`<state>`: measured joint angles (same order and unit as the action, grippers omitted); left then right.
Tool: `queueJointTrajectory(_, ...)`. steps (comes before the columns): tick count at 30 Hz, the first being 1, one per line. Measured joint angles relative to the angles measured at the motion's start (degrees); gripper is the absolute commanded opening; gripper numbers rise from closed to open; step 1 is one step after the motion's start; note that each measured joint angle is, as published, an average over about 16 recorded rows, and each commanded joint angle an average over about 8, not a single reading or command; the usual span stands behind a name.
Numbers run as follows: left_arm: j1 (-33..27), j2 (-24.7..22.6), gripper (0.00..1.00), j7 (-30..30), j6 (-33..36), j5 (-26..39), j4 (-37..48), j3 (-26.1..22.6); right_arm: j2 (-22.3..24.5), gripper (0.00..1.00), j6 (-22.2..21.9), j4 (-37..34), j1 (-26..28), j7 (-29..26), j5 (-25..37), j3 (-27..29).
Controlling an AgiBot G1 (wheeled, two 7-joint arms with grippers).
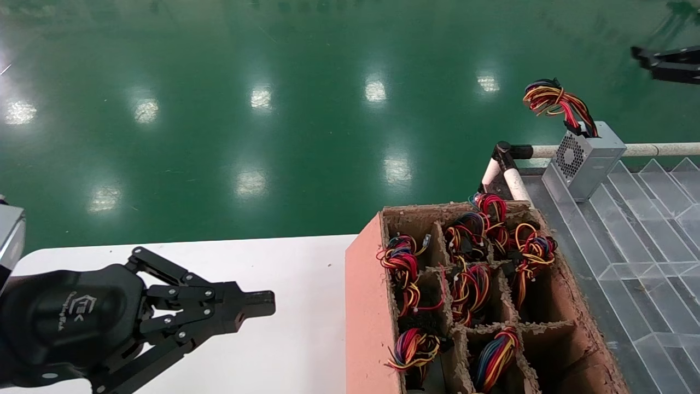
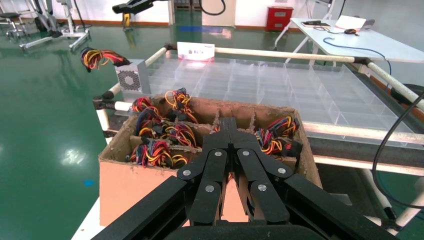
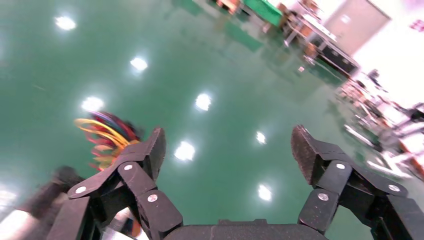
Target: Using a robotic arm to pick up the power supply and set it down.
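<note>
The green floor (image 1: 262,137) fills the upper part of the head view, glossy with reflected ceiling lights. A white table (image 1: 284,306) occupies the lower left. A rack of clear plastic trays (image 1: 651,230), framed by white tubing with black joints, extends along the right side.

A cardboard box (image 1: 366,306) with cardboard dividers stands at the table's right end, just beside the rack. Its compartments hold coils of red, yellow, orange and black wire (image 1: 402,262); whether grey boxes sit beneath those coils cannot be told from these views.

The left gripper (image 1: 257,305) is parked well above the white table, well left of the cardboard box, with its glossy black housing bearing the white logo. Its fingers are pressed together with nothing between them, confirmed in the left wrist view (image 2: 229,131).

The power supply (image 1: 588,158) stands on the far left corner of the tray rack, just beyond the cardboard box, resting on the tray surface with its round-hole fan grille facing the robot's left. Its wire bundle (image 1: 555,101) rises from its top end and curls leftward.

The right gripper (image 1: 648,61) is raised at the far right, close to the power supply. Its fingers (image 3: 307,150) are spread wide and grasp nothing.
</note>
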<state>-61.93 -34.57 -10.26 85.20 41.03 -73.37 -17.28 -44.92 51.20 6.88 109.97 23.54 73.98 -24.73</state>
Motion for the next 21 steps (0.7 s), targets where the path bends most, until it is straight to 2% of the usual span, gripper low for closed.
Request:
queueJointTrajectory(9, -0.01, 0.01, 0.0, 0.01, -0.01, -0.02, 0.0, -0.02, 1.53, 1.0, 5.35, 10.47, -7.59, -5.4, -5.04, 1.36)
queueJointTrajectory(10, -0.01, 0.01, 0.03, 0.01, -0.01, -0.02, 0.0, -0.03, 1.72, 1.0, 5.99, 11.7, -8.48, -6.03, -5.63, 1.52)
queueJointTrajectory(17, -0.01, 0.02, 0.9, 0.02, -0.02, -0.03, 0.0, -0.05, 2.98, 1.0, 10.38, 20.17, -14.63, -10.38, -9.71, 2.62)
queueJointTrajectory(18, -0.01, 0.02, 1.0, 0.02, -0.02, -0.03, 0.0, -0.05, 3.16, 1.0, 11.01, 21.37, -15.51, -11.0, -10.29, 2.78)
queueJointTrajectory(21, -0.01, 0.02, 1.0, 0.03, -0.02, -0.04, 0.0, -0.06, 3.7, 1.0, 12.89, 25.01, -18.15, -12.87, -12.04, 3.26)
